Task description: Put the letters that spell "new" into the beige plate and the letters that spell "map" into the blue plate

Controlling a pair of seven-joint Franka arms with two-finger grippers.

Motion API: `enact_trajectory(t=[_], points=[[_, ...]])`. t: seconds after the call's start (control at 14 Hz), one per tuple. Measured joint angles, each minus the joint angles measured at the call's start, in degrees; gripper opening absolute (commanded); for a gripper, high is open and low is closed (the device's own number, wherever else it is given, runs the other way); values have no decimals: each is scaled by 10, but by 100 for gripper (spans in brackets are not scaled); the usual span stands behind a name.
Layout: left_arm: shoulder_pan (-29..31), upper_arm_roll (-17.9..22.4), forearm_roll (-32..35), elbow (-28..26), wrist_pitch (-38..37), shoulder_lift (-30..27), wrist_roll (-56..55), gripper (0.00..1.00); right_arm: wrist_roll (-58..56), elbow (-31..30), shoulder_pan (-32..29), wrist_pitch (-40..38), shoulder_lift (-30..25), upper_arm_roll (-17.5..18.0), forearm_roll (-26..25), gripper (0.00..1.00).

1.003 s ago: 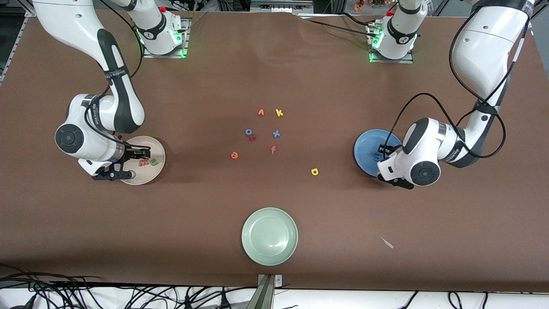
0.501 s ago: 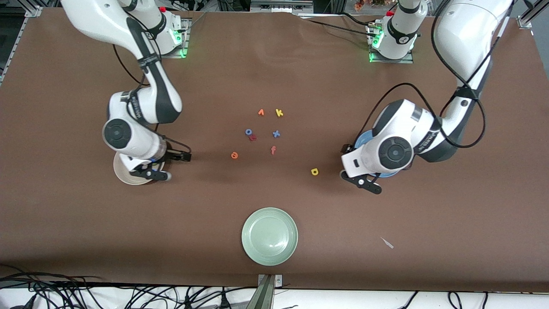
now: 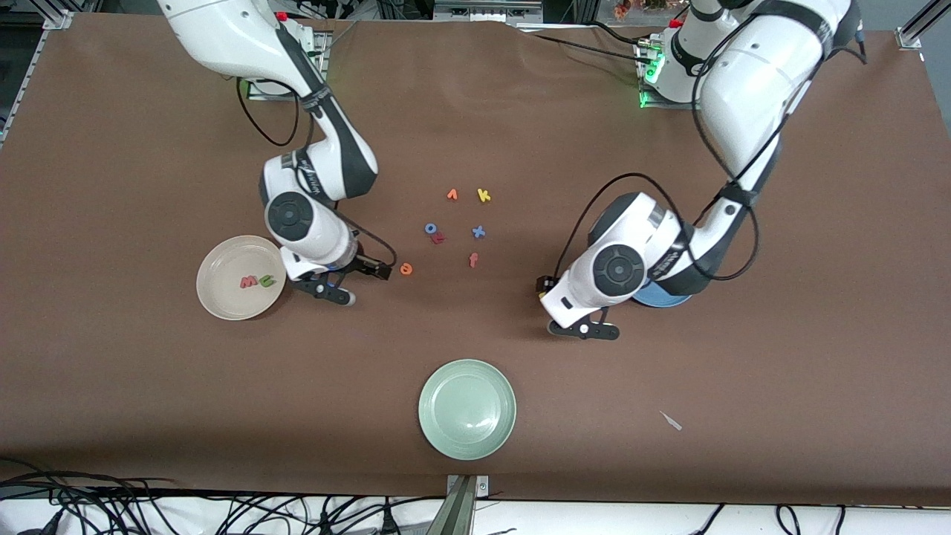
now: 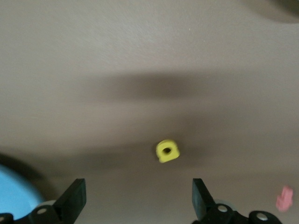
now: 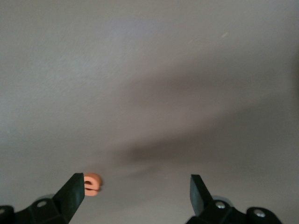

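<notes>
Both claws open: left claw (image 4: 136, 200) nr yellow a (image 4: 167, 151).

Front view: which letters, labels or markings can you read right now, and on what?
"k": yellow foam piece.
"x": blue foam piece.
"o": second blue foam piece.
"f": orange foam piece.
"e": orange piece nearest the beige plate.
"m": red piece in the plate.
Too small to read: small red piece touching the "o", orange piece beside the "k", green piece in the plate, arm markings.
</notes>
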Motion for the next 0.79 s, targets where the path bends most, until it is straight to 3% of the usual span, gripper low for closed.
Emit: enact_trajectory(t=[0.29,0.57,0.79], points=[[-67,50,0,-1,39,19,-85,83,61,11,35,26,27,0,0,100],[-71,61,0,-13,84,26,-104,74,87,18,51,48,46,1,0,99],[-69,65,0,-14,88,30,-106,70,97,19,53,58,55,1,0,86]])
